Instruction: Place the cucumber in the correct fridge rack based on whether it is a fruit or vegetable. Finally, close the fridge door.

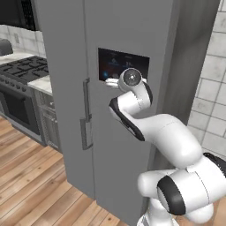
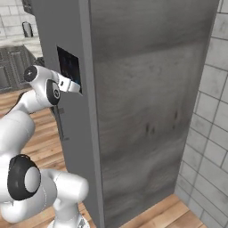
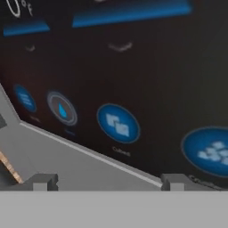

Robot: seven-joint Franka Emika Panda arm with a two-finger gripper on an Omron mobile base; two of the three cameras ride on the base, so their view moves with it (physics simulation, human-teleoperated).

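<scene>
Fridge door [image 1: 119, 145] looked shut already; fingers [image 3: 107, 181] were spread wide, holding nothing, right against its display panel [image 1: 121, 66].

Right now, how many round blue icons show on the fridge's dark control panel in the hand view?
4: one at far left, a droplet one, one at centre, one at right. More may lie outside the frame.

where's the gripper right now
The gripper is up against the dark dispenser panel on the fridge door, jaws apart with nothing between them, right of the door's vertical handles in the left base view.
</scene>
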